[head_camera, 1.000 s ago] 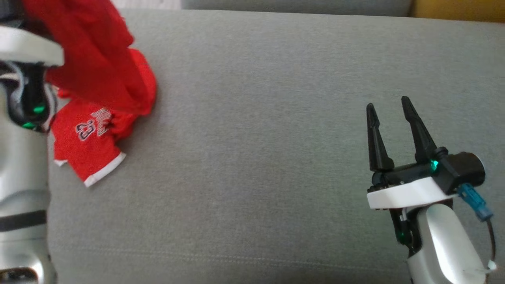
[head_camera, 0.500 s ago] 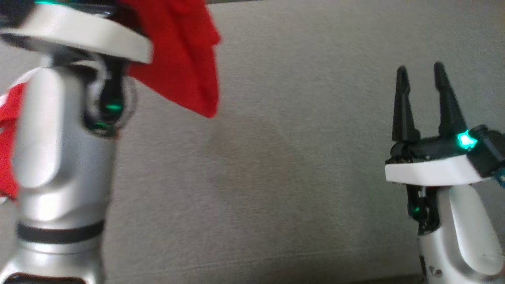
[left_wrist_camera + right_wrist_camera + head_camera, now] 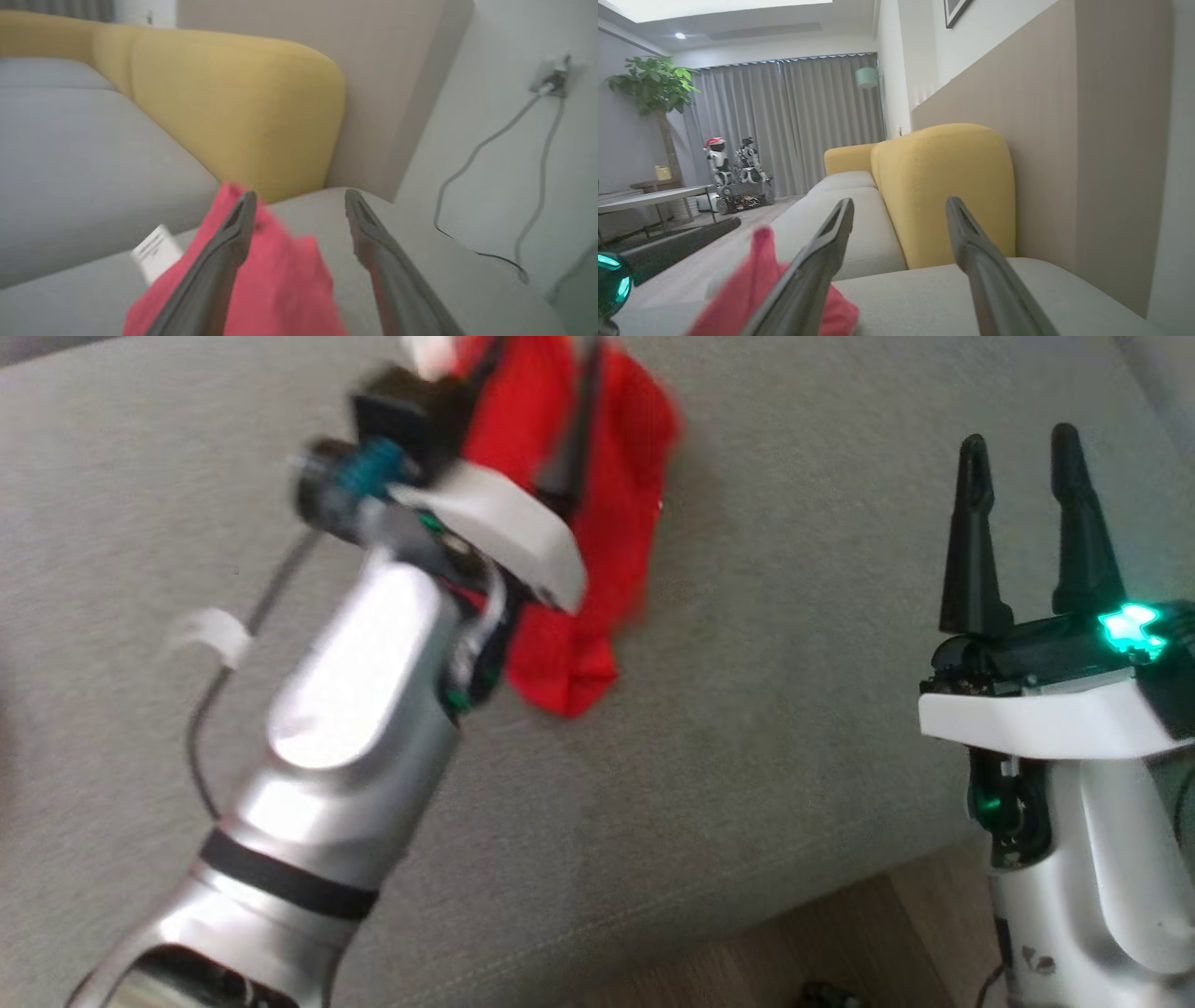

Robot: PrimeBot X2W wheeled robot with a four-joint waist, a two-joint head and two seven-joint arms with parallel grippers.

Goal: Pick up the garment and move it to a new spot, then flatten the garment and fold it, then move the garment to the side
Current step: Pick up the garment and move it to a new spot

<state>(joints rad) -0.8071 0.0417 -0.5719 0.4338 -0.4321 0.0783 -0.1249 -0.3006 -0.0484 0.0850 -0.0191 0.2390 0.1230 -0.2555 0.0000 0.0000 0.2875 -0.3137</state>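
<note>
A: Spreading wide just now: the left gripper (image 3: 300, 195), pinched shut a second ago, has nothing between its fingers.
B: So the garment (image 3: 607, 551) is released?
A: I'd judge so. It sits blurred against one finger, at 12 o'clock in the head view, on or just above the sofa (image 3: 794, 728); flattening comes next.
B: Its look?
A: Red, bunched, doubled over, a white tag (image 3: 154, 252) showing. The right gripper (image 3: 1019, 439), at 2 o'clock, stands wide and empty.

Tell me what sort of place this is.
Most likely a home living room: a grey sofa with a yellow backrest, full-length grey curtains, and a tall potted plant.
</note>
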